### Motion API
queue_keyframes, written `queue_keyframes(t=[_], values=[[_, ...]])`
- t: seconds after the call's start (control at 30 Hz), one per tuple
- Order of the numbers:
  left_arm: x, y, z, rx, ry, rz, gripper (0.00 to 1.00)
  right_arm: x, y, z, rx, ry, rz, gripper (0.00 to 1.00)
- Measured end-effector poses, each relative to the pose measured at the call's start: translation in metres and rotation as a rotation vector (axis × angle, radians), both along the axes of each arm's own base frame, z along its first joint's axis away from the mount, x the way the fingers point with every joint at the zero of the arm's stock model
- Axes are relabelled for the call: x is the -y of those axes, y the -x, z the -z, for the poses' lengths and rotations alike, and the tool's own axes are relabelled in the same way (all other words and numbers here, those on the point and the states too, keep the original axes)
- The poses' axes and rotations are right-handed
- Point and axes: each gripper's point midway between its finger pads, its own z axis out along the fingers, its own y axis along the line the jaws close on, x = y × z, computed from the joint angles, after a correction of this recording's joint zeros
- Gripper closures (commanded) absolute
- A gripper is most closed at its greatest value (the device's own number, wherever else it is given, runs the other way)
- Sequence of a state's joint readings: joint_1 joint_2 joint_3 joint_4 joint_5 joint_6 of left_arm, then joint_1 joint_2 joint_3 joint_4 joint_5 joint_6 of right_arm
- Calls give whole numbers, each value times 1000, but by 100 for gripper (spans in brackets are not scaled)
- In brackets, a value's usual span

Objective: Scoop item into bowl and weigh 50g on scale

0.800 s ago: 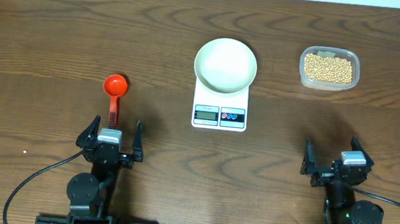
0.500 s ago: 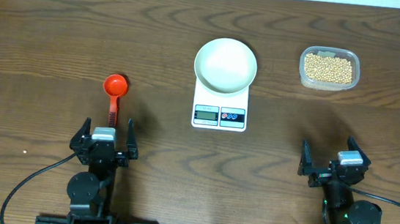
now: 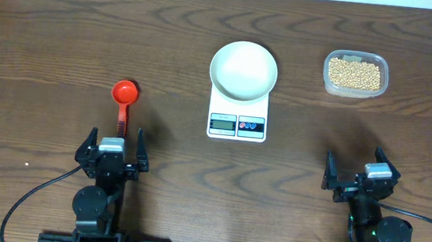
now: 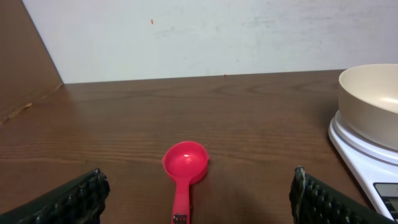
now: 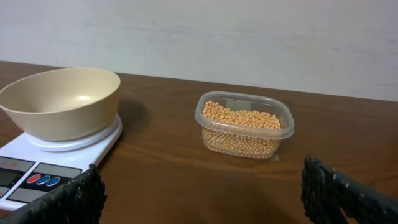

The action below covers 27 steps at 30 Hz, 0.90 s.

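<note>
Shifting slightly left, my left gripper point(image 3: 115, 136) is settling wide open in front of the handle of the red scoop point(image 3: 124, 92), readying a grasp, while my right gripper point(image 3: 354, 159) is idling open.

Both arms are matt black, each rising from a round black base point(image 3: 89, 202). The left claw point(image 3: 115, 136) and right claw point(image 3: 353, 161) each carry a pale grey block on top. Their fingers point(image 4: 73, 200) are black with a fine ribbed face (like coarse rubber). A thin black cable point(image 3: 30, 197) loops from each claw.
</note>
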State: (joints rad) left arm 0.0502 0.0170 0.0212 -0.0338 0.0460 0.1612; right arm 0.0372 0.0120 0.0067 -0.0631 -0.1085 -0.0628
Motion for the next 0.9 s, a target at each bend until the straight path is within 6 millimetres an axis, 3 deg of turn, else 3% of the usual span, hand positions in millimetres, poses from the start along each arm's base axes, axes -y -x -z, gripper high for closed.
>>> queue_keyframes(t=[0.9], values=[[0, 0, 0, 0, 0, 0, 5, 0, 0, 0, 0, 0, 0, 1]])
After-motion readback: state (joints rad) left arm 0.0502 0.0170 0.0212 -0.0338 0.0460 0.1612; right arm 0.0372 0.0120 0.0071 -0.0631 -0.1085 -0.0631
